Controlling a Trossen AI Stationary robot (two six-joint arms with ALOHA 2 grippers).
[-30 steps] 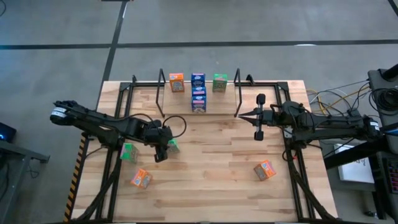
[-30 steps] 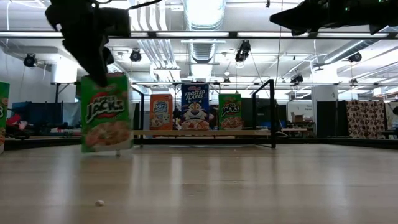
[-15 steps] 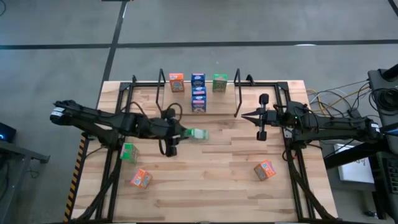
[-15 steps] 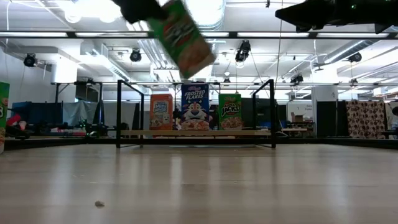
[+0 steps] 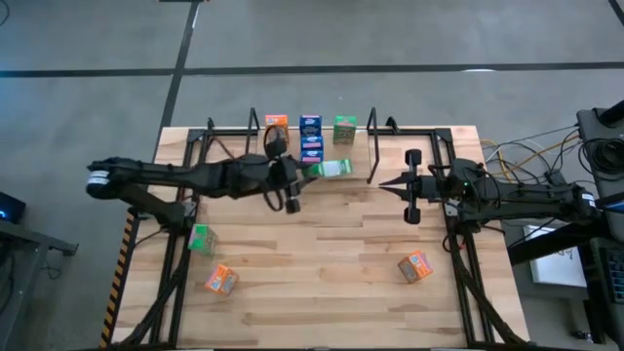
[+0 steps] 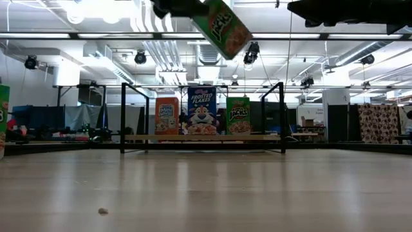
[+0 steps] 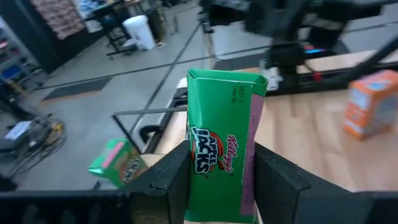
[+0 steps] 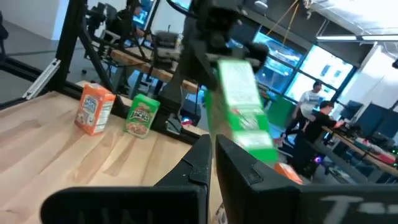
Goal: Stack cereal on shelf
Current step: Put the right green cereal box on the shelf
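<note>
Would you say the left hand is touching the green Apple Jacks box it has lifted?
Touching. In the left wrist view, the left hand has a dark finger pressed against each side of the green Apple Jacks box, with no gap visible.

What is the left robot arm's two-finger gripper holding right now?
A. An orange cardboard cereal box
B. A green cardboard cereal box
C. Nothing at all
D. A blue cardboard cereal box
B: the left wrist view shows the left gripper with a dark finger on each side of the green cardboard cereal box, and from above that box is carried off the table near the black metal-rod shelf.
</note>
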